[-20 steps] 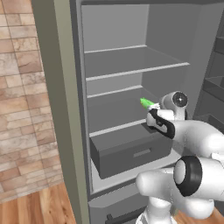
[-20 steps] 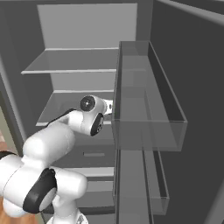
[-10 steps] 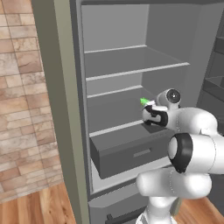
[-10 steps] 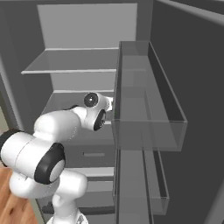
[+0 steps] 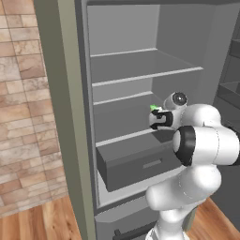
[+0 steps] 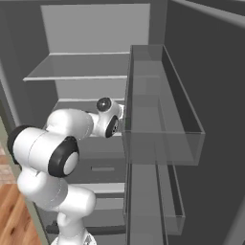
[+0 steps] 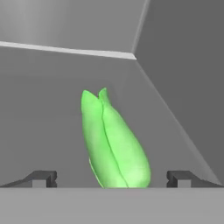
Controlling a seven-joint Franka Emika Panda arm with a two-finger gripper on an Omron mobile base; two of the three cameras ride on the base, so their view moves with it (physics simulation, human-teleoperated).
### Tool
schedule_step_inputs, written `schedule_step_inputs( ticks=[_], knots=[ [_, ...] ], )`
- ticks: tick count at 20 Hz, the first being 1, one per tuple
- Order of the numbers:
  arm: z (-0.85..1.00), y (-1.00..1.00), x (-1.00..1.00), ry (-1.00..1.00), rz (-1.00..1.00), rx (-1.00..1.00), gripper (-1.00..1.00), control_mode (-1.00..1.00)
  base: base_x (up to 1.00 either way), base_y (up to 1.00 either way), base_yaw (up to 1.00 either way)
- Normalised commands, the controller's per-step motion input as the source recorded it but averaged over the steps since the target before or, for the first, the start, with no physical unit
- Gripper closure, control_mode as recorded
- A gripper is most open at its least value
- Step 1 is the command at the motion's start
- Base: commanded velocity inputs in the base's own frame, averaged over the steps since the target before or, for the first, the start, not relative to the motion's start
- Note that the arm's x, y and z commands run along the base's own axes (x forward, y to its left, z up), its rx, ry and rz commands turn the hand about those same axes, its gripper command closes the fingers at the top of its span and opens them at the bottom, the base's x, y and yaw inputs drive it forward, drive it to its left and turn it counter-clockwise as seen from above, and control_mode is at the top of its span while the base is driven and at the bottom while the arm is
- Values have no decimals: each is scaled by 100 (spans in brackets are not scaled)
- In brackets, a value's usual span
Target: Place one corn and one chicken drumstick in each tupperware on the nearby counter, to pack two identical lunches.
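Observation:
One corn (image 7: 113,144), a bright-green cob, lies on a fridge shelf and points away from the hand. My gripper (image 7: 112,177) is open, its two dark fingertips (image 7: 43,177) standing wide on either side of the cob's near end without touching it. From the left base view the corn (image 5: 153,108) peeks out just above the gripper (image 5: 154,119), which reaches into the fridge at middle-shelf height. The chicken drumstick, the tupperware and the counter are out of view.
The open fridge has grey shelves (image 5: 140,70) above and a closed drawer (image 5: 140,164) below the hand. A clear door bin (image 6: 162,119) juts out close to the right of the arm. A brick wall (image 5: 23,117) and wood floor lie to the left.
The hand has pushed a little deeper into the fridge toward the corn, and the elbow has swung up and across. The jaws have stayed open.

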Motion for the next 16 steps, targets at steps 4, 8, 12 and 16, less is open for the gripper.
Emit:
schedule_step_inputs(
  ticks=[4, 8, 12, 16],
  knots=[
    [-31, -12, 25, 9, 0, 0, -100, -100, 0, 0, 0],
    [-20, -16, 28, 8, 0, 0, -100, -100, 0, 0, 0],
    [-14, -17, 25, 7, 0, 0, -100, -100, 0, 0, 0],
    [-12, -11, 23, 9, 0, 0, -100, -100, 0, 0, 0]
  ],
)
